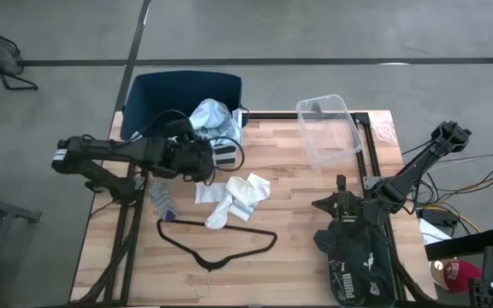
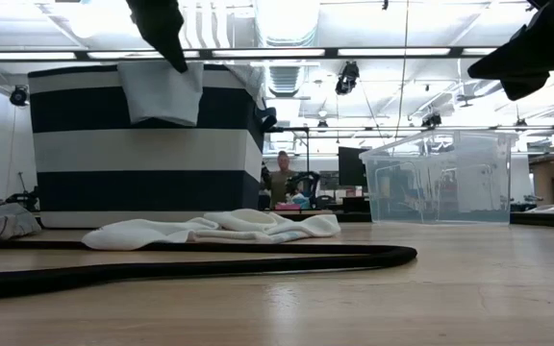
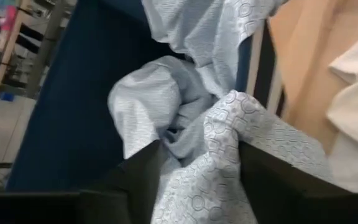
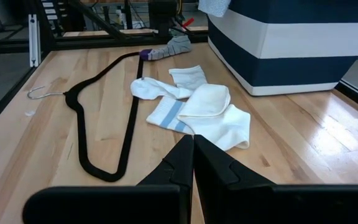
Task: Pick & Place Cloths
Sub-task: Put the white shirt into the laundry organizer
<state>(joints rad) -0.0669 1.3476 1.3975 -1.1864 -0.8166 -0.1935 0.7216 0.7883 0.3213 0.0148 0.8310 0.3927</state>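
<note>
Your left claw (image 1: 202, 159) is closing on a fold of the pale-blue shirt (image 1: 213, 118) — the wrist view shows the patterned cloth bunched between both fingers (image 3: 132, 177). From that fold the shirt runs away from the claw over the near wall of the striped bin (image 1: 148, 94), with most of its bulk already heaped inside, so the cloth's long axis points straight into the bin. The small white pieces (image 1: 236, 197) lie on the counter (image 1: 298, 205) just beside this claw, between the bin and the black hanger (image 1: 216, 244) — your left arm is clearly the nearer one for them. Your right claw (image 1: 342, 205) waits closed and empty at the counter's far-right side, well apart from the cloths.
</note>
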